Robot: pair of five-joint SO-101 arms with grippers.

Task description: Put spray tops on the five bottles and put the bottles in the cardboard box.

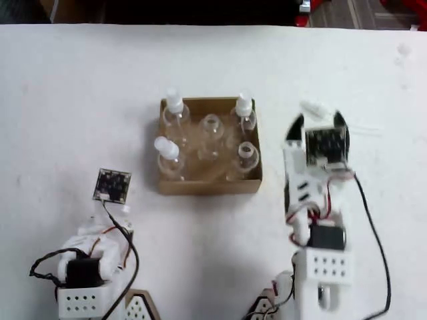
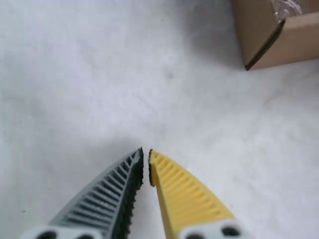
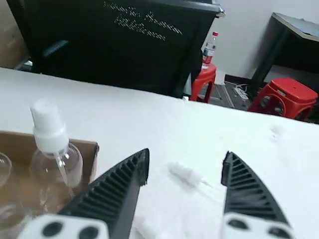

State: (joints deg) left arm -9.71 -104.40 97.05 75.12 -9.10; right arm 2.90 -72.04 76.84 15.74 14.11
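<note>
The cardboard box (image 1: 210, 185) sits mid-table with several clear bottles standing in it. Three carry white spray tops (image 1: 175, 101), (image 1: 244, 105), (image 1: 165, 147); two have bare necks (image 1: 211, 125), (image 1: 247, 152). A loose spray top (image 1: 313, 108) lies on the table right of the box, also in the right wrist view (image 3: 187, 174). My right gripper (image 3: 185, 162) hangs open just above it, one finger on each side. One capped bottle (image 3: 52, 149) stands in the box's near corner. My left gripper (image 2: 146, 155) is shut and empty over bare table, short of the box corner (image 2: 279, 40).
The left arm (image 1: 90, 263) is folded back at the front left edge, its camera board (image 1: 112, 185) left of the box. The right arm (image 1: 317, 220) stretches along the right side. The table's far edge (image 1: 213, 25) is well behind the box.
</note>
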